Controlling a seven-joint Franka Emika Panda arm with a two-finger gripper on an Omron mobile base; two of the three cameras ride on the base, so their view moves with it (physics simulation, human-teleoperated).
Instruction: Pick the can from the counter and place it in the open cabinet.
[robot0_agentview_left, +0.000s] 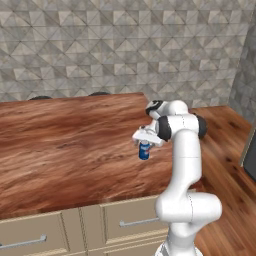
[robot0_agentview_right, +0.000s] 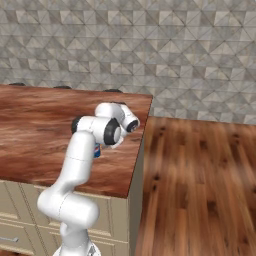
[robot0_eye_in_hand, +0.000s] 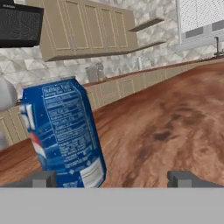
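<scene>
Can (robot0_eye_in_hand: 63, 133) stands upright on counter (robot0_agentview_left: 65, 145); long axis vertical; label faces jaws.

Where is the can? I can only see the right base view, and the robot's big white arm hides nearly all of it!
Observer: In the left base view the can stands upright on the counter, right under the gripper.
Operator: Is the robot squeezing it?
Observer: No. The hand view shows the gripper open, its fingertips wide apart, with the can near one tip rather than centred.
Operator: What's written on it?
Observer: The hand view shows a white nutrition label on the blue side, too blurry to read.
</scene>
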